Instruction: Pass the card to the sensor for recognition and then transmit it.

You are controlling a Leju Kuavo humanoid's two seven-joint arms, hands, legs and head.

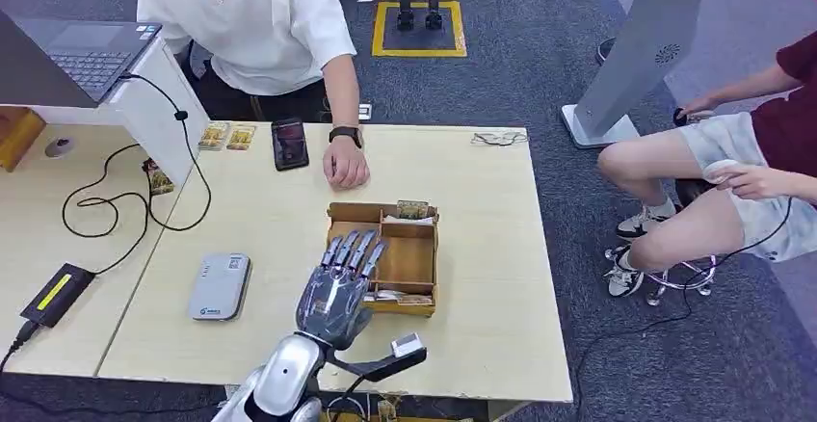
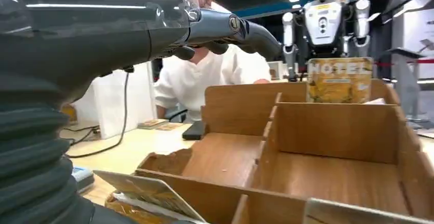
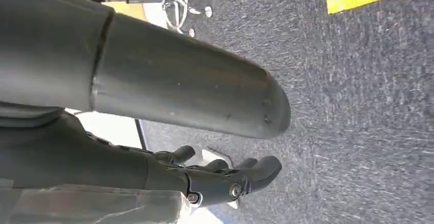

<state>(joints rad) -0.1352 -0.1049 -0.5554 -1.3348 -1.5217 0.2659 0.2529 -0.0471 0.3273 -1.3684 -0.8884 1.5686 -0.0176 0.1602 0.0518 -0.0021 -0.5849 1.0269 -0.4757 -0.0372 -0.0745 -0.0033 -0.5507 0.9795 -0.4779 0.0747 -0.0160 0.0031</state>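
Empty, spread left hand [image 1: 339, 287] over wooden divided box [image 1: 425, 260], hotel card [image 2: 339, 80] upright in its far compartment.

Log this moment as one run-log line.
left hand: open, over wooden card box | right hand: hanging over carpet, empty | hotel card: upright in box | card reader: untouched

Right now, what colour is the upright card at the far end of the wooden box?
Yellow, with pale "HOTEL" lettering; the card shows best in the left wrist view.
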